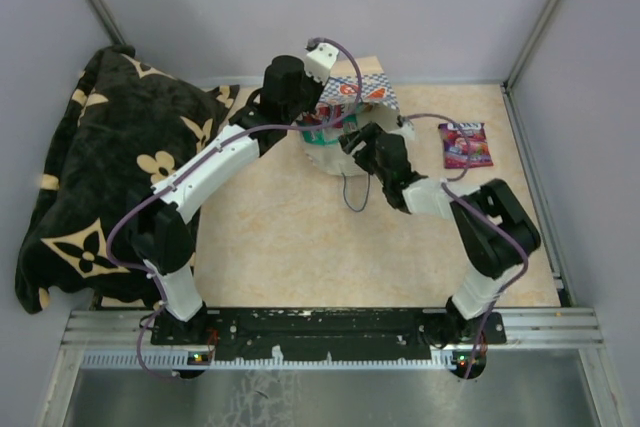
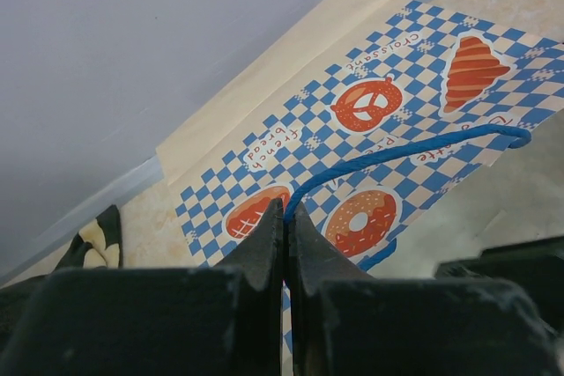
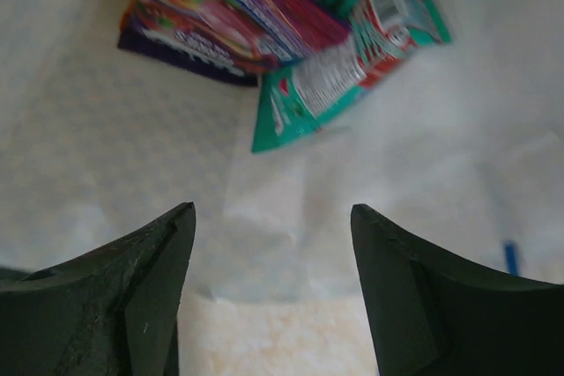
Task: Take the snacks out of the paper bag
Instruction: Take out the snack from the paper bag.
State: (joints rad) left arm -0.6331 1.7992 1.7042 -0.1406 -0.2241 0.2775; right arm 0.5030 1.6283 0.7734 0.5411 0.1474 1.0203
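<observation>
The paper bag (image 1: pixel 362 90) lies on its side at the back of the table, mouth toward the arms. My left gripper (image 2: pixel 287 210) is shut on its thin blue string handle (image 2: pixel 405 151), above the checkered band (image 2: pixel 397 94). My right gripper (image 3: pixel 273 217) is open at the bag's mouth (image 1: pixel 352 139) with nothing between its fingers. Inside, on the white paper (image 3: pixel 106 147), lie snacks: a purple-pink packet (image 3: pixel 220 6) and a teal packet (image 3: pixel 352 55), both beyond the fingertips. Another purple-pink packet (image 1: pixel 466 144) lies on the table to the right of the bag.
A black floral blanket (image 1: pixel 100 157) is heaped over the table's left side. Grey walls with metal posts close in the back and sides. Beige table surface (image 1: pixel 300 237) stretches between the bag and the arm bases.
</observation>
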